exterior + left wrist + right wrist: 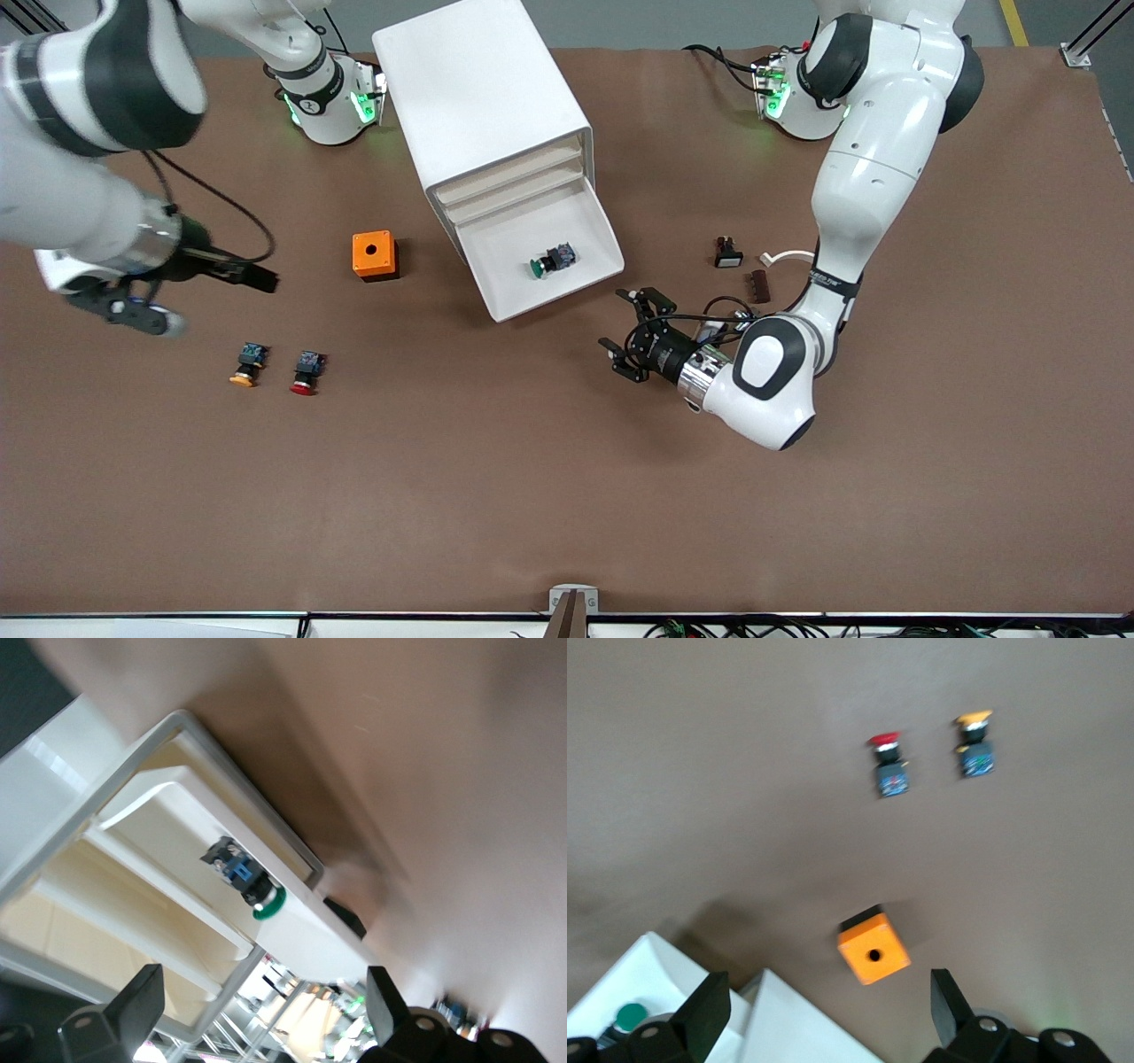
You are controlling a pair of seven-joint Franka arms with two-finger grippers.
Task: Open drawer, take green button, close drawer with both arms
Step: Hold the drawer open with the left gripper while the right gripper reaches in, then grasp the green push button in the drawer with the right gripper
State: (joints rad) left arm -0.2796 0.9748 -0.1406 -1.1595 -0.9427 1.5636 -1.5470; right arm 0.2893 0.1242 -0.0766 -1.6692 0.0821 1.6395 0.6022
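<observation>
Left gripper (628, 334) is sitting low over the table (567, 496), just off the corner of the pulled-out drawer (496, 283) toward the left arm's end, fingers spread wide and holding nothing. Its fingertips are pointing toward the drawer's front edge, close to it but apart from it.

Right gripper (142, 306) is hanging in the air over bare table at the right arm's end, well apart from the cabinet (483, 106); its fingers are also standing wide apart, with nothing between them.

The drawer is sticking out of the bottom of the white cabinet, toward the front camera. The two drawers above it are sitting closed.

The green button (551, 260) is lying on its side inside the open drawer, near the middle of the tray, green cap pointing toward the right arm's end. Nothing is touching it. The left wrist view is showing the same button (244, 882) resting on the drawer floor.

Other items: an orange box (375, 255) with a hole in its top is standing beside the drawer, toward the right arm's end. An orange button (247, 364) and a red button (306, 372) are lying side by side nearer the front camera than the box. A few small dark parts (742, 268) are lying near the left arm.
</observation>
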